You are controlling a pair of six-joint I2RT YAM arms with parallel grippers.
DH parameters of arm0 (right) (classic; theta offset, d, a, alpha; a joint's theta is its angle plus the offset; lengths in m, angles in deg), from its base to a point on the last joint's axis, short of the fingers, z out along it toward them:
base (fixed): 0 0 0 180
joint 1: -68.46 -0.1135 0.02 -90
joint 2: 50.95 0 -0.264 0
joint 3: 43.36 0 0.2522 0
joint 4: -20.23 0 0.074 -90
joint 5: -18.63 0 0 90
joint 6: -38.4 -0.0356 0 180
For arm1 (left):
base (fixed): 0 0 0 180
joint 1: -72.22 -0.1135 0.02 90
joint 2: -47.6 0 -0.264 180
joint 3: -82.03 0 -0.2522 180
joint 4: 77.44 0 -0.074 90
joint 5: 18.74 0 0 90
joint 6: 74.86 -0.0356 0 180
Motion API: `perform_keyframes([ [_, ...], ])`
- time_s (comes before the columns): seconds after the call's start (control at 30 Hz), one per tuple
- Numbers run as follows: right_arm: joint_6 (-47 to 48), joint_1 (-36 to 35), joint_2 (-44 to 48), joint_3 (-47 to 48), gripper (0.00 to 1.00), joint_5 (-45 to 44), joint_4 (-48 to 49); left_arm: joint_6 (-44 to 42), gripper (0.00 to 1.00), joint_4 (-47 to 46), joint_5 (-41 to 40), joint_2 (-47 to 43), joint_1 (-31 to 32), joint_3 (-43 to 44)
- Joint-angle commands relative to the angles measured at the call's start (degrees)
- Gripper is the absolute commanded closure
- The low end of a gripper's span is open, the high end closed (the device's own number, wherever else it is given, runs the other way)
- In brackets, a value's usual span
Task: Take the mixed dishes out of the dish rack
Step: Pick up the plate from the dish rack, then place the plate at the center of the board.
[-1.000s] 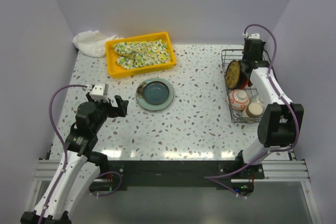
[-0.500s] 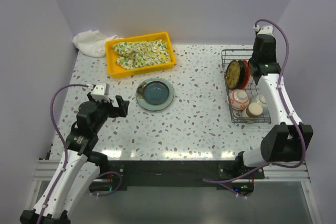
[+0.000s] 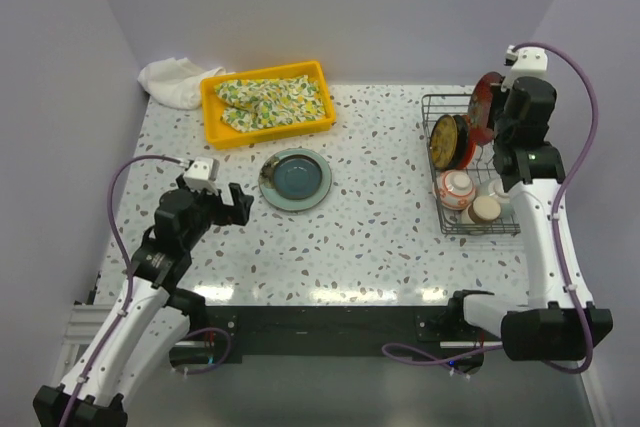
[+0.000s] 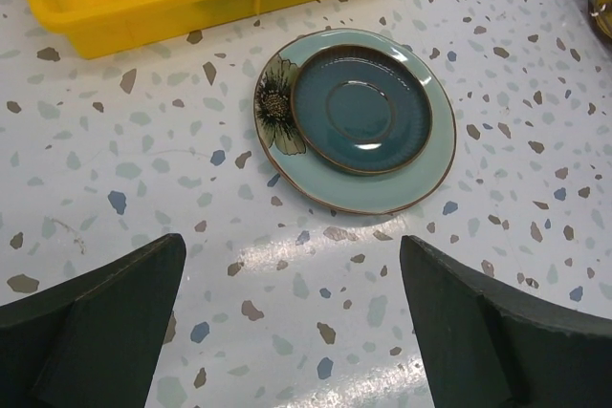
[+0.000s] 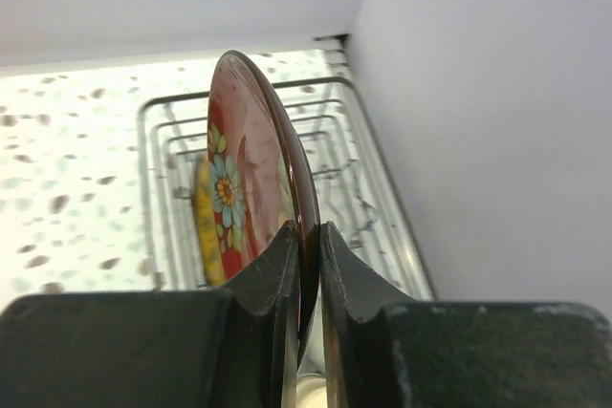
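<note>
The left arm [image 3: 150, 267] rises from its base at the near left, elbow bent, forearm reaching forward and toward the middle; the left gripper [image 3: 232, 205] hangs low over the table, tilted downward, its two dark fingers [image 4: 105, 317] spread wide with nothing between them; the right arm [image 3: 545, 217] is bent sharply at the elbow on the far right; the right gripper [image 5: 306, 236] is held high, its jaws pinched tight on the dark rim of a red floral dish [image 5: 251, 169] standing on edge.

Black-red dish [image 5: 251, 169] lower rim hidden in right claw [image 5: 308, 238], yellowish dish [image 5: 203, 226] behind it blurred; perhaps a plate
</note>
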Motion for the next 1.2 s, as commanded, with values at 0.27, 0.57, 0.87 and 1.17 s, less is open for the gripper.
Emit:
perform_keyframes([
  [0.27,-31.33,0.01,6.09,-17.44,1.00,36.80,19.85,7.20,0.01,-10.73,7.39,8.66,0.70,4.34],
  [0.57,-45.58,-7.98,4.25,-30.90,1.00,46.57,35.85,13.18,0.01,-18.82,13.54,18.59,2.19,7.50],
  [0.87,-54.55,-16.85,-0.14,-37.86,1.00,48.59,48.97,18.80,0.01,-24.45,17.07,29.05,6.49,12.07],
  [1.17,-58.42,-21.87,-2.17,-41.03,1.00,48.33,54.87,24.86,0.05,-29.45,17.77,34.15,8.96,11.56],
])
